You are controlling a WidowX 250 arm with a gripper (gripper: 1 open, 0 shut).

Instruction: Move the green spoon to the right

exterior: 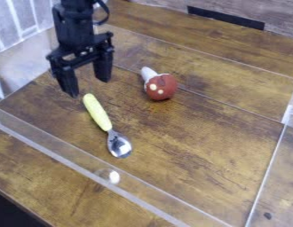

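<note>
Green spoon point(104, 123) lies flat on the wooden counter point(209, 151), inside the clear low-walled enclosure point(149, 199), with its yellow-green handle toward the upper left and its shiny metal bowl toward the lower right, so its long axis runs on a diagonal across the boards. The gripper point(85, 82) hangs pointing down just above and to the left of the handle's upper end, its two dark fingers spread wide apart and nothing between them; it holds nothing. The coming move, as I judge it, turns on that offset: the handle lies down and to the right of the gripper, near but apart from it, and the spread fingers look set roughly across the handle's line. A red round object point(161, 85) rests well to the right of the spoon. Whether the fingertips touch the wood is hard to make out.
</note>
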